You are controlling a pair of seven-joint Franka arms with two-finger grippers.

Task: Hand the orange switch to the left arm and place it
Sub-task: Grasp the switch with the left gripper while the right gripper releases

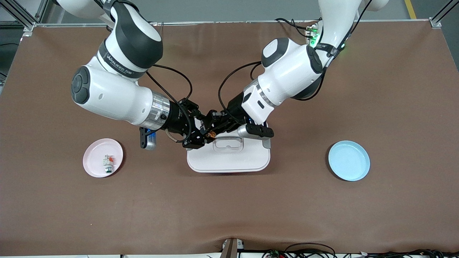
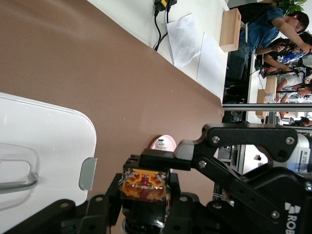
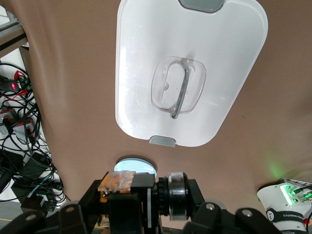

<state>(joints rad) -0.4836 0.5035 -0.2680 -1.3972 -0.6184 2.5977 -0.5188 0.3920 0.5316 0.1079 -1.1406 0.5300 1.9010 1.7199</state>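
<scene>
Orange switch [image 1: 211, 135] sits pinched in the left hand [image 1: 215, 124], the right hand open beside it, over the white box [image 1: 229, 157].

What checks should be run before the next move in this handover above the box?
1. Orange switch off the table, held in the left claw: ok.
2. Right claw shut on it: no.
3. Left claw has its own grip: ok.
4. Handover over the box without touching it: ok.
5. Blue plate bare for the drop: ok.
6. White part lying on the pink plate: ok.
</scene>
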